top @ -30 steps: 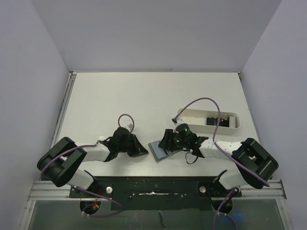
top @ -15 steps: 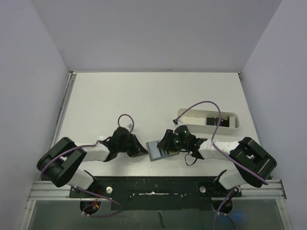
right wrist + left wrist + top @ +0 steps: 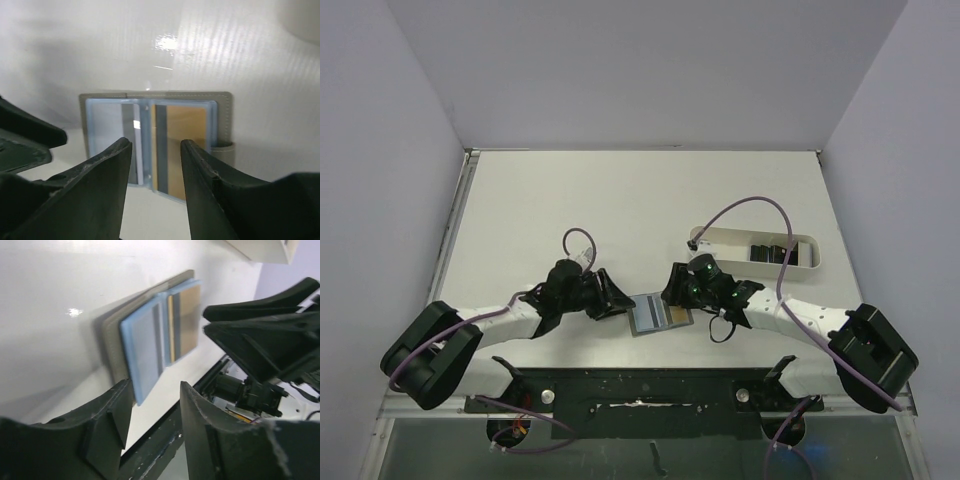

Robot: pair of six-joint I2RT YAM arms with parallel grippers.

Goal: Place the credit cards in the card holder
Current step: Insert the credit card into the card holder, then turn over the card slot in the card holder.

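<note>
Table [image 3: 570, 200]: white, smooth top; the reference for every line below.
Back wall [image 3: 650, 70]: plain pale grey, rises from the table's far edge.
Left wall [image 3: 370, 180]: pale grey-lilac, along the table's left edge.
Right wall [image 3: 910, 150]: same tone, along the table's right edge.
Metal strip [image 3: 450, 230]: silvery, down the table's left edge.
Rail [image 3: 420, 398]: aluminium bar across the table's near edge.
Light: soft, even; one glare patch [image 3: 167, 42] on the tabletop.

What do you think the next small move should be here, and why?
Probably move the right pincer down to the wallet to push its card in, while the left pincer steadies the wallet. The wallet lies open between both pincers, which are open and empty, and the cards are in the wallet's pockets.
</note>
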